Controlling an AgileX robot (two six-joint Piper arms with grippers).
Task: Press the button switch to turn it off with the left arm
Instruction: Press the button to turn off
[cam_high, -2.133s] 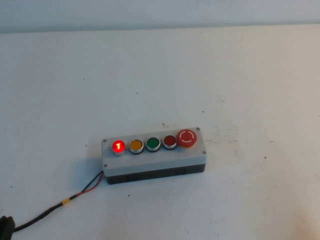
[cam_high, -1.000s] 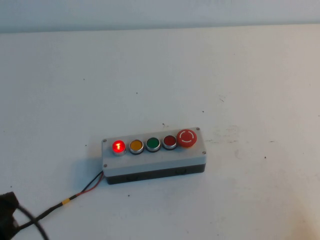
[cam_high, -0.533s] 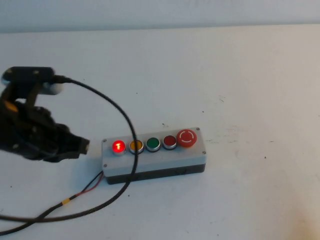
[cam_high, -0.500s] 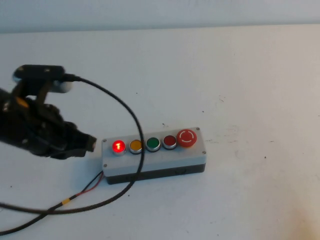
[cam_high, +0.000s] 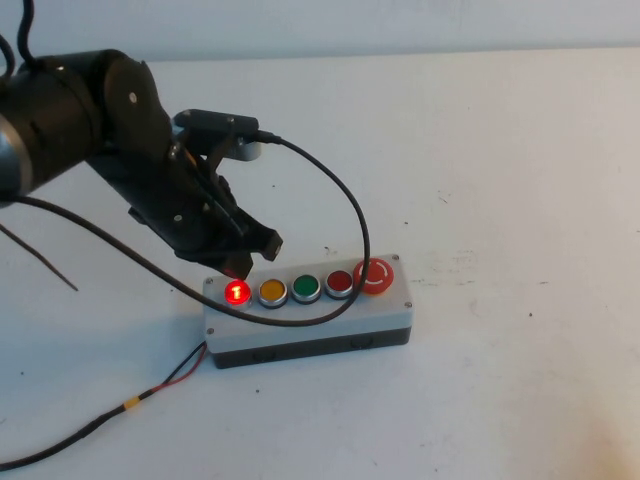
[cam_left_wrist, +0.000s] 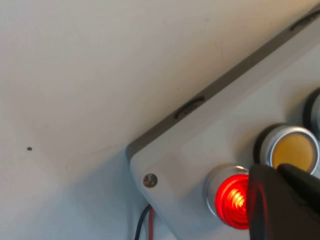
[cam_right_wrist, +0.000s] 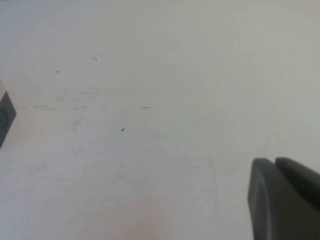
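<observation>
The button switch (cam_high: 237, 292) glows bright red at the left end of the button row on the grey box (cam_high: 310, 316). My left gripper (cam_high: 247, 264) is shut and empty. Its tip hangs just above the far side of the lit button. In the left wrist view the shut left gripper (cam_left_wrist: 274, 171) overlaps the edge of the glowing button (cam_left_wrist: 231, 201) on the box (cam_left_wrist: 200, 145). I cannot tell whether it touches. My right gripper (cam_right_wrist: 274, 162) is shut and empty over bare table, and is outside the high view.
Yellow (cam_high: 272, 292), green (cam_high: 306, 289) and dark red (cam_high: 340, 283) buttons and a large red mushroom button (cam_high: 375, 275) follow in the row. The arm's black cable (cam_high: 352, 215) loops over the box. A red-and-black wire (cam_high: 170, 378) runs off to the front left.
My left arm has swung in from the left and forward; its tip is now over the glowing red button instead of beside the box. The button stays lit.
</observation>
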